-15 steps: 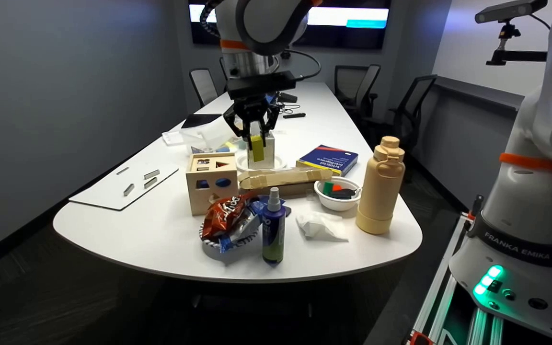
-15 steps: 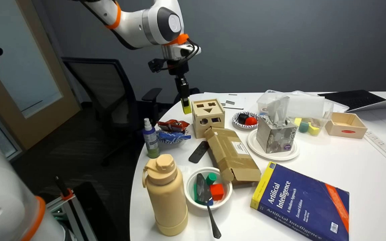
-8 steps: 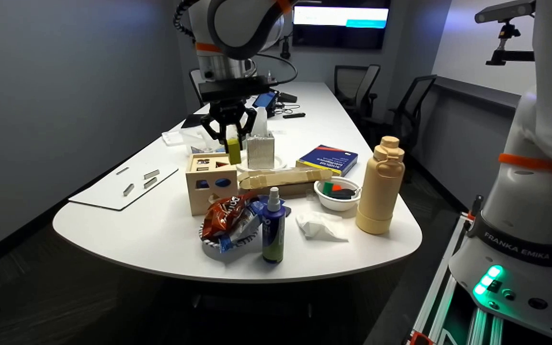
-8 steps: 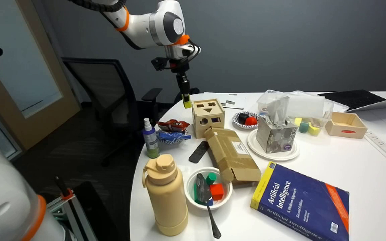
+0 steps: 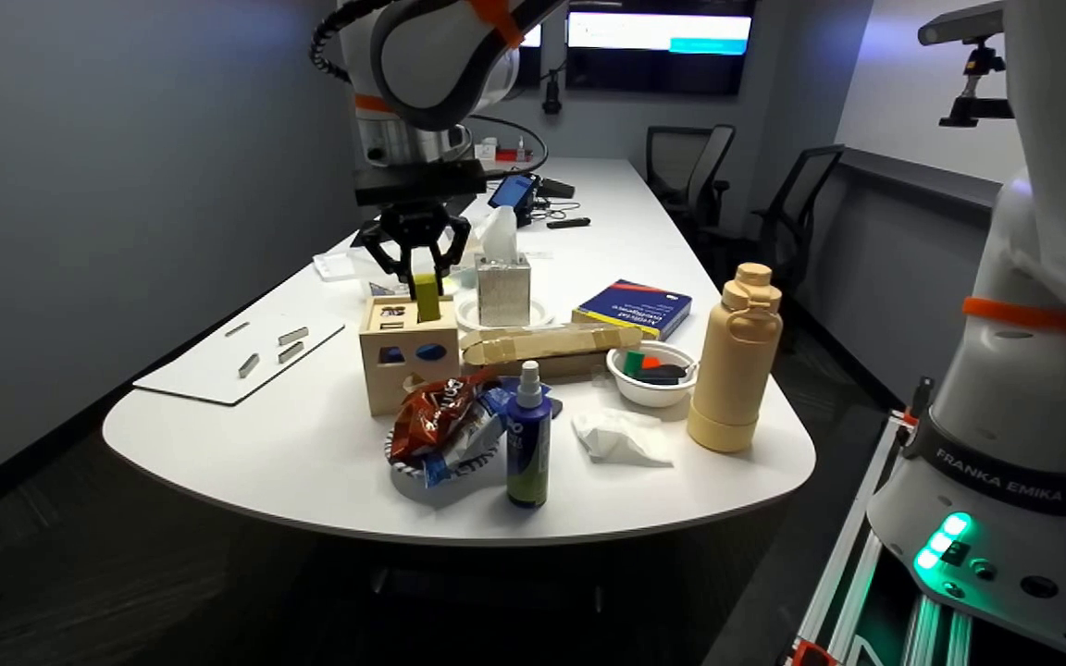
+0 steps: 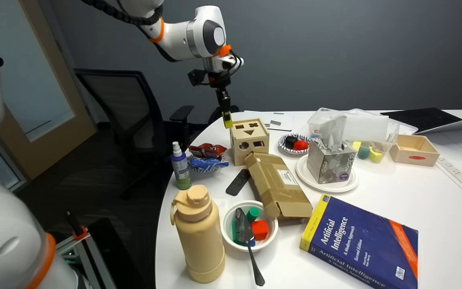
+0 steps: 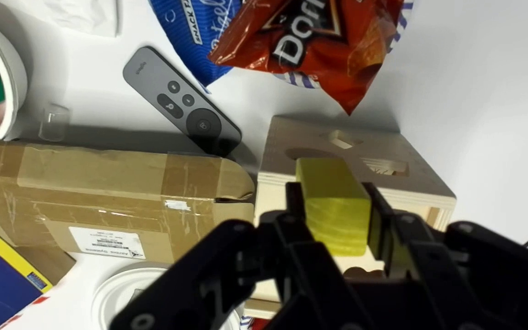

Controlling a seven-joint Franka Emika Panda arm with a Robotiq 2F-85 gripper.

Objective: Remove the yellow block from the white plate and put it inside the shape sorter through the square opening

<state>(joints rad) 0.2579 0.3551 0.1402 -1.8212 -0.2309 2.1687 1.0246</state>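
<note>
"What's in your claw (image 7: 332, 189)?"

"I've got the yellow block (image 7: 335, 220) pinched tight, near the top of the wooden box (image 6: 250, 139). Whether they touch, I can't tell."

"Read me something."

"'Artificial Intelligence, A Modern Approach, Second Edition' on the book (image 6: 361, 241); 'Dori' on the red bag (image 7: 323, 43); 'Franka Emika' on my base (image 5: 1005, 518)."

White table (image 5: 292, 462) | wooden shape sorter (image 6: 250, 139) | tan bottle (image 6: 199, 239), upright | blue book (image 6: 365, 241) (lying flat) | crumpled paper (image 5: 621, 437) | remote (image 6: 238, 182)
</note>
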